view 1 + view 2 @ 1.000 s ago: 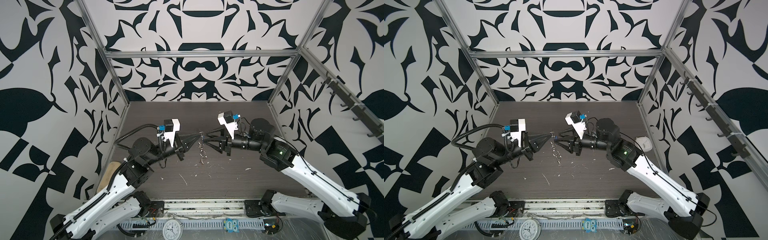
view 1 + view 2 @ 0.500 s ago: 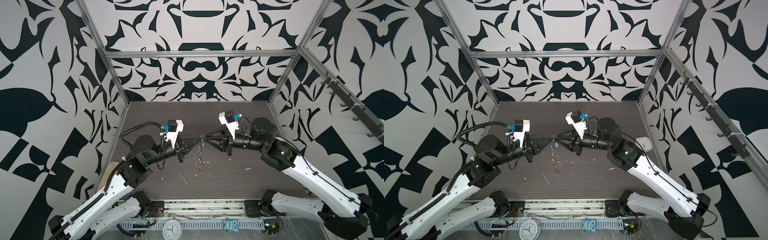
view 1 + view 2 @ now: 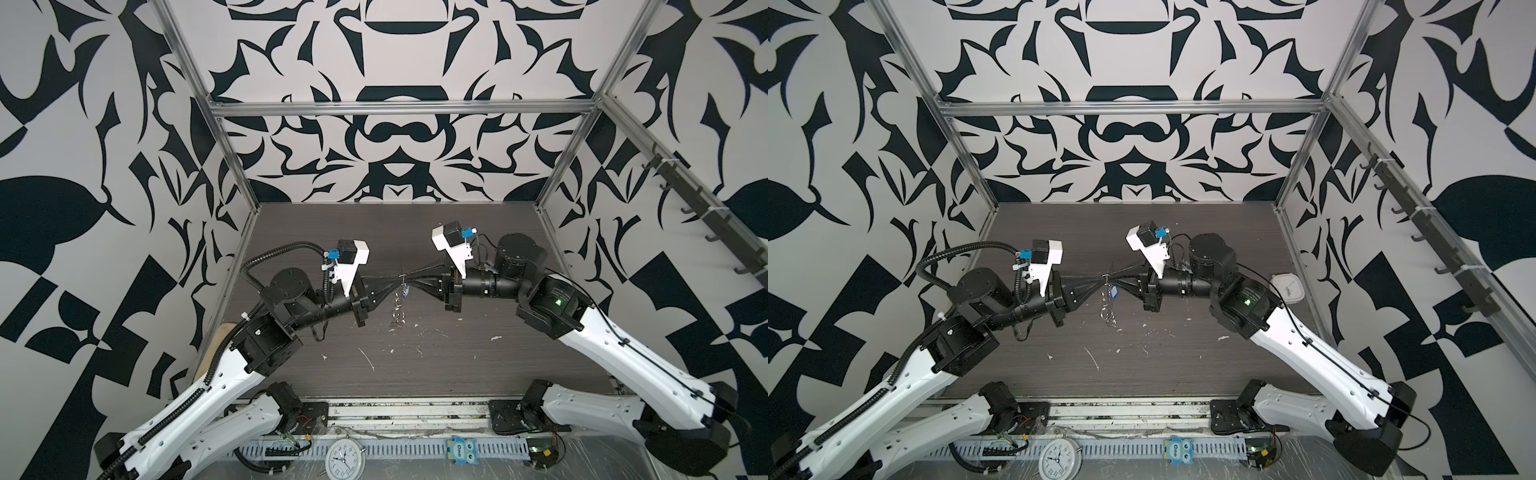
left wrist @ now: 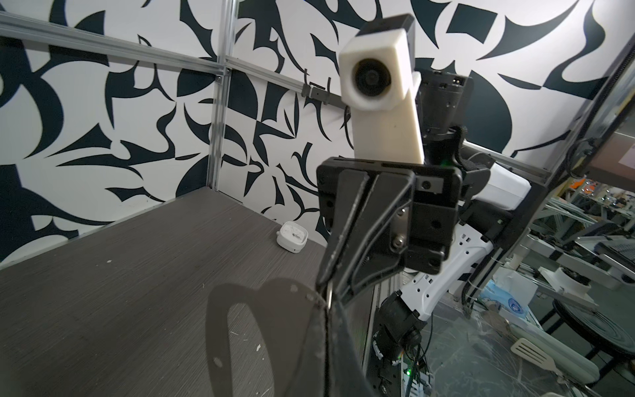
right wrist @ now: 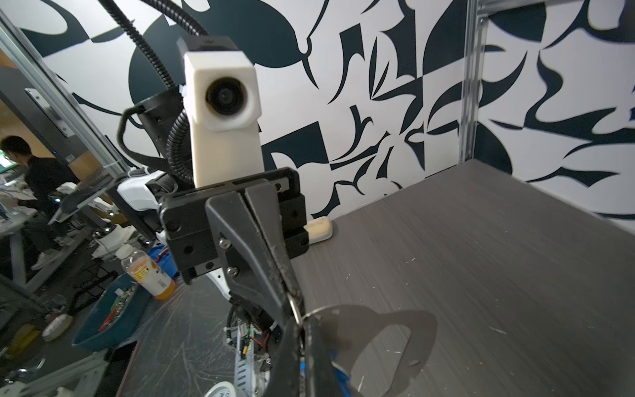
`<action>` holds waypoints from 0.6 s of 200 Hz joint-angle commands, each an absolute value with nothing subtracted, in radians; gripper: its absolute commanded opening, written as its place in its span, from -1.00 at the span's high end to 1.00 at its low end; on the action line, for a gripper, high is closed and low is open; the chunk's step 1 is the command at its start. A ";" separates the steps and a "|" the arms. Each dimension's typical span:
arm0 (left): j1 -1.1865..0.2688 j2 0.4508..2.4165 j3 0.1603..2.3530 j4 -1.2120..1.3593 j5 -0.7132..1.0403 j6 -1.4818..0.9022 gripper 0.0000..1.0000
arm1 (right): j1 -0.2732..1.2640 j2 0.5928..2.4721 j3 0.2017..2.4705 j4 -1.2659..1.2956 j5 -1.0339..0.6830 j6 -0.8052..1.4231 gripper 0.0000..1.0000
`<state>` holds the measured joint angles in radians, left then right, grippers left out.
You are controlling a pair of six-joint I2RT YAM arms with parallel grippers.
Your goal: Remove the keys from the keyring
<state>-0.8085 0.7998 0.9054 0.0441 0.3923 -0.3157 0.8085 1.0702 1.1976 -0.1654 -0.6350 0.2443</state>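
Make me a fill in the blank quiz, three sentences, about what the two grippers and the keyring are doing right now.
The left gripper and the right gripper meet in mid-air, each ___ on the keyring.
The key tag hanging just below them is ___ in colour.
The small white clock stands on the table beside the ___ arm.
Missing words: shut, blue, right.
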 commanded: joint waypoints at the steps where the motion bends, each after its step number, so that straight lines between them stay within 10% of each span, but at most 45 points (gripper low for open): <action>1: -0.804 0.798 0.945 0.061 0.404 -0.308 1.00 | 0.814 1.055 1.215 -0.091 -0.655 0.264 1.00; 41: -0.805 0.772 0.920 0.069 0.353 -0.311 0.55 | 0.815 1.006 1.157 -0.028 -0.576 0.279 1.00; 120: -0.805 0.774 0.865 0.155 0.376 -0.308 0.62 | 0.814 0.969 1.114 0.047 -0.536 0.317 1.00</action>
<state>-0.8070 0.7631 0.8825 0.1005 0.3386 -0.3023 0.8124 0.9974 1.1164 -0.0566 -0.5579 0.2943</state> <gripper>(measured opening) 0.188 0.042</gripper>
